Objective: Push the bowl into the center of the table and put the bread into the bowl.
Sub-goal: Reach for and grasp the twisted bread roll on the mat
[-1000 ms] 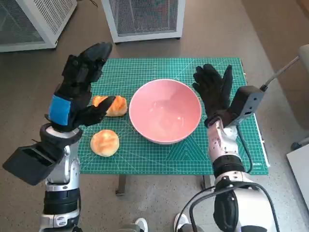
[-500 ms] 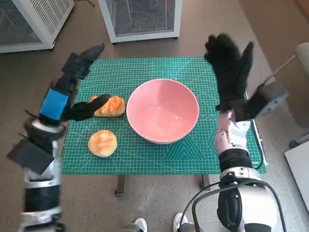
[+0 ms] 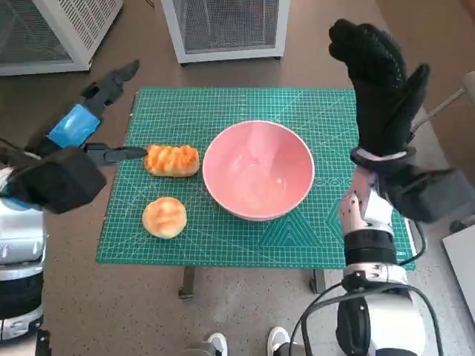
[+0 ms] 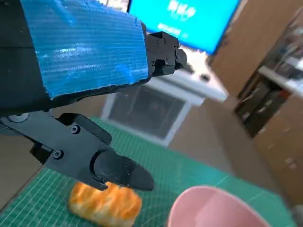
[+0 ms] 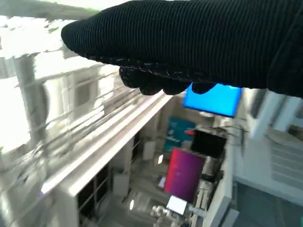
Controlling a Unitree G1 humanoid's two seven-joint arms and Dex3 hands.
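Observation:
A pink bowl point(image 3: 258, 169) stands near the middle of the green cutting mat point(image 3: 223, 230), and its rim point(image 4: 213, 208) shows in the left wrist view. An oblong bread point(image 3: 172, 159) lies just left of it and also appears as the bread point(image 4: 104, 203) under my thumb in the left wrist view. A round bun point(image 3: 165, 216) sits nearer the front edge. My left hand point(image 3: 78, 122) hovers open and empty at the mat's left edge, its thumb pointing at the oblong bread. My right hand point(image 3: 378, 81) is raised high above the mat's right side, its fingers curled over, holding nothing.
Two white mesh-fronted units point(image 3: 223, 26) stand on the floor behind the table. A grey chair part point(image 3: 445, 104) is at the right. The right wrist view points up at a ceiling and a blue screen point(image 5: 213, 100).
Both arms have moved outward: the left hand has drawn back to the mat's left edge and the right hand has risen well above the table. Bowl and breads stay put.

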